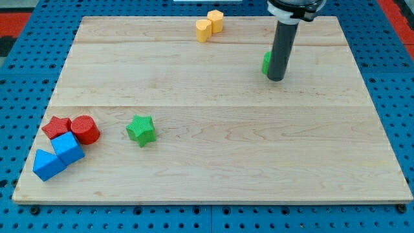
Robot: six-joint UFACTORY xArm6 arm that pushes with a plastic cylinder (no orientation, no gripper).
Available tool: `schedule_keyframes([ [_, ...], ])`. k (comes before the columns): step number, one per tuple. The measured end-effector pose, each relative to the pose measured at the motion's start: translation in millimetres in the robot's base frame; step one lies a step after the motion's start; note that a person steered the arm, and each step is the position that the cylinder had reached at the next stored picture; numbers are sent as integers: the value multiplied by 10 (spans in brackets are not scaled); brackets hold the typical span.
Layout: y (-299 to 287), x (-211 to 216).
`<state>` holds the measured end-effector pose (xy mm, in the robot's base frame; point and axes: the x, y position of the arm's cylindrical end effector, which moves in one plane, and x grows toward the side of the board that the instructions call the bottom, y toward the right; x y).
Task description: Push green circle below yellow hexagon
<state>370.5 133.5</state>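
Green circle (266,62) sits mostly hidden behind my tip (275,79) at the bench's (213,162) upper right, tip touching its right side, likely to drive it left under the yellow hexagon (215,21); no fingers here, only the rod.

Upper right: my tip (275,78) touches the green circle (266,62), right of and below the yellow hexagon (215,21); other blocks cluster lower left.
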Motion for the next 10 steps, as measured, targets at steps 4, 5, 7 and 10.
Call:
schedule_keyframes([
  [4,-120,-731],
  [5,-600,-881],
  [7,-895,-912],
  [10,-503,-455],
])
